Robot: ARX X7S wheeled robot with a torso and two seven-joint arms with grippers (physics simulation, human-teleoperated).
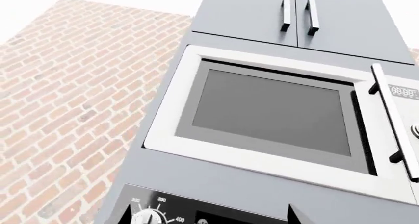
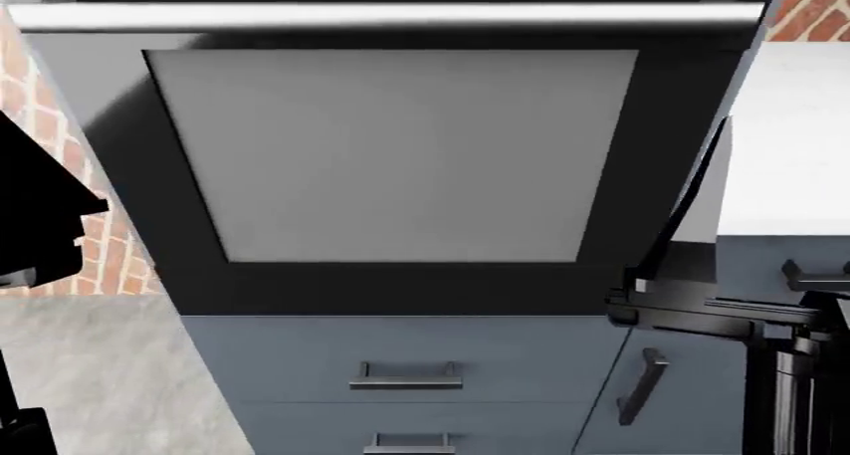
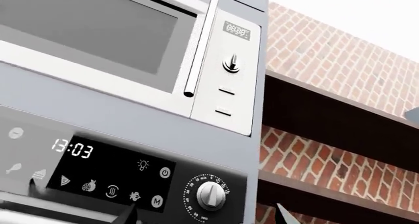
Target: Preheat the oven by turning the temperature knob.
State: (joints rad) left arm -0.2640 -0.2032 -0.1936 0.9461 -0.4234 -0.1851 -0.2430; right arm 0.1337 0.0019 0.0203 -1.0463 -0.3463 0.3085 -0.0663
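Observation:
The oven's temperature knob is white, with 300, 350 and 400 marked round it, on the black control panel under the microwave. My left gripper is open; only its two dark fingertips show, and the knob lies just inside one tip, apart from it. My right gripper is open before the panel's other end, its fingertips straddling a second white knob with a fine tick scale. Neither gripper touches a knob. The head view shows the oven door and the drawers below it.
The panel shows a clock reading 13:03 and several icon buttons. The oven handle runs above the door window. Drawers sit below. Brick wall and dark shelves lie to the right. Upper cabinets sit above the microwave.

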